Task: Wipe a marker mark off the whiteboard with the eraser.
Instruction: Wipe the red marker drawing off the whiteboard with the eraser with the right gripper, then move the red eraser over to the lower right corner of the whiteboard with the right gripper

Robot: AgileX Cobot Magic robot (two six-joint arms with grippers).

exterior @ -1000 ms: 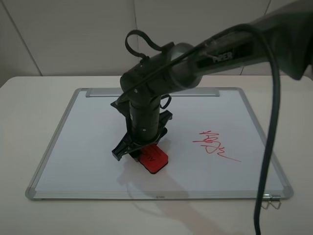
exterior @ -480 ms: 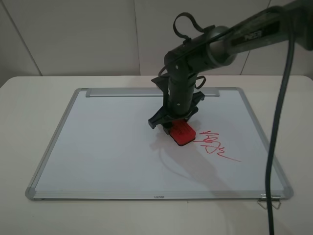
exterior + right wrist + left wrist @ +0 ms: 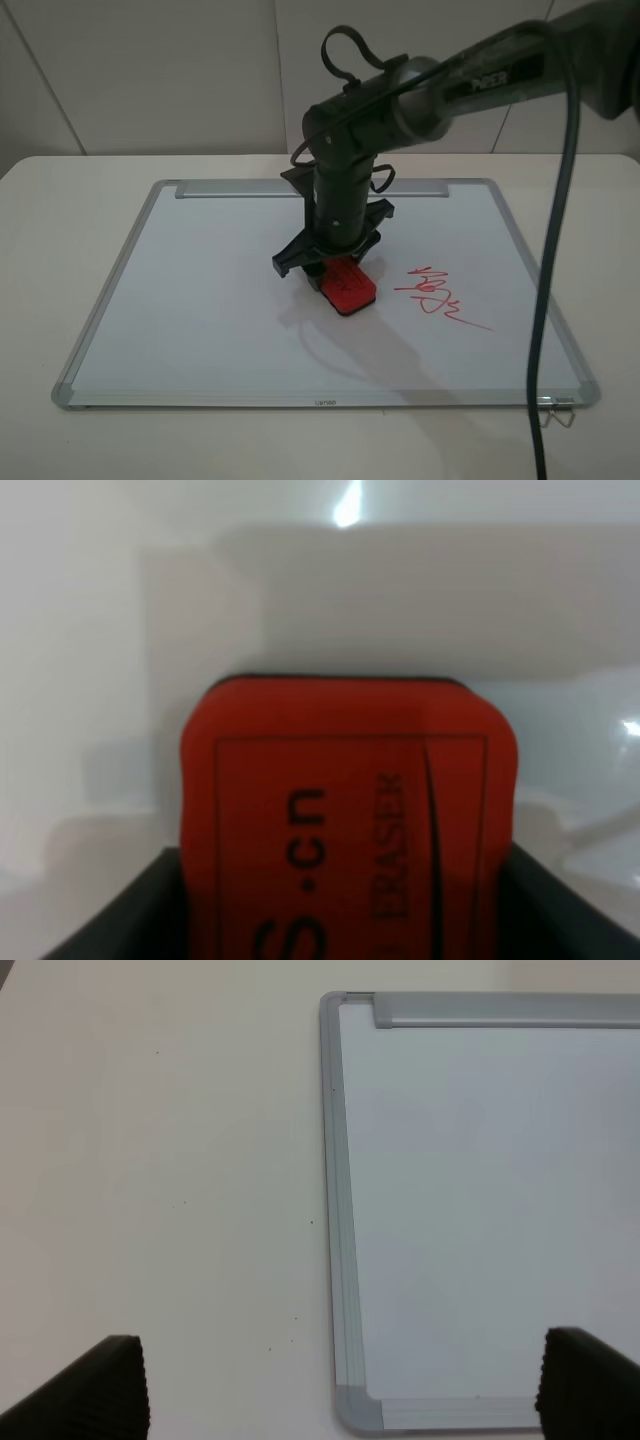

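Note:
The whiteboard (image 3: 200,290) lies flat on the table. Near its middle my right gripper (image 3: 335,262) points straight down, shut on the red eraser (image 3: 347,285), whose black felt base rests on the board. In the right wrist view the eraser (image 3: 350,810) fills the space between the dark fingers, lettering up. No loopy red mark shows on the board. A spiky red scribble with a long tail (image 3: 432,293) sits just right of the eraser, apart from it. My left gripper (image 3: 340,1400) is open above the board's corner (image 3: 355,1410), and does not show in the exterior high view.
The silver tray bar (image 3: 310,189) runs along the board's far edge. A small wire clip (image 3: 555,410) sits at the near right corner. The right arm's black cable (image 3: 560,250) hangs down over the board's right side. Bare table (image 3: 150,1160) surrounds the board.
The right gripper swept the eraser from the board's near middle up and right to the spiky scribble's edge, then back a little to the left. No mark shows along its path.

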